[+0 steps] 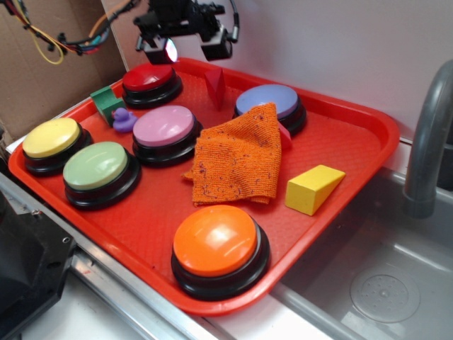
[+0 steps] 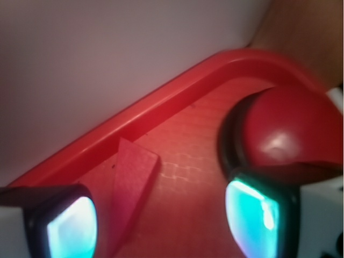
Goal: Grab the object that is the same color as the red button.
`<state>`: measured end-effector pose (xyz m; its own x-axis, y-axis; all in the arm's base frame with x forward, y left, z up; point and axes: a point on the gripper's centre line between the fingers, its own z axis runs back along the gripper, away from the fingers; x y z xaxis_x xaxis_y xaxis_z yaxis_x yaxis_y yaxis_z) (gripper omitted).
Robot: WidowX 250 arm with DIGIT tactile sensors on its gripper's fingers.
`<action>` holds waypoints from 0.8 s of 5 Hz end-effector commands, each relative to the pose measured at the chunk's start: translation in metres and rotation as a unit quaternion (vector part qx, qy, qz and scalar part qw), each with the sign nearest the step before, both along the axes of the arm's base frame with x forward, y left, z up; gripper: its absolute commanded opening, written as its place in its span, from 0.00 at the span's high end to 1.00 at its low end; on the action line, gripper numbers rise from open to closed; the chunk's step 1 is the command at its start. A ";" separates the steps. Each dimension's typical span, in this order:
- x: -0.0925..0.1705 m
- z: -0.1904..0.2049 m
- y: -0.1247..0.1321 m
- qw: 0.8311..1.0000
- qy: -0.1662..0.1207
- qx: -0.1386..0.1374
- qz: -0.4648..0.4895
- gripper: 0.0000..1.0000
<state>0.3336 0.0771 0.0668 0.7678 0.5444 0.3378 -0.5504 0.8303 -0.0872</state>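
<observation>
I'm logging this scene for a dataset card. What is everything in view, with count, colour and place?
Tray: 1, red, beside the sink.
Buttons: 6 domes on black bases; red button back left, blue back, pink centre, yellow left, green front left, orange front.
Red block: 1, back, between red and blue buttons.
Yellow wedge: 1, right.
Green block: 1, left rear.
Duck: 1, purple, beside green block.
Cloth: 1, orange, centre.
Faucet: 1, grey, right.
Gripper: 1, black, open, above the tray's back.

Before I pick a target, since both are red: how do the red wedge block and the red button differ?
The red wedge block is small, angular and pointed; the red button is larger, round and domed. The block is plain matte red; the button is glossy on a black base. Both sit at the tray's far edge.
</observation>
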 end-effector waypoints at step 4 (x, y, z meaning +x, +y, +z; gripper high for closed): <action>0.018 -0.027 -0.019 0.999 -0.040 -0.022 -0.010 0.12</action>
<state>0.3503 0.0526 0.0274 0.7561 0.5594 0.3396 -0.5406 0.8264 -0.1576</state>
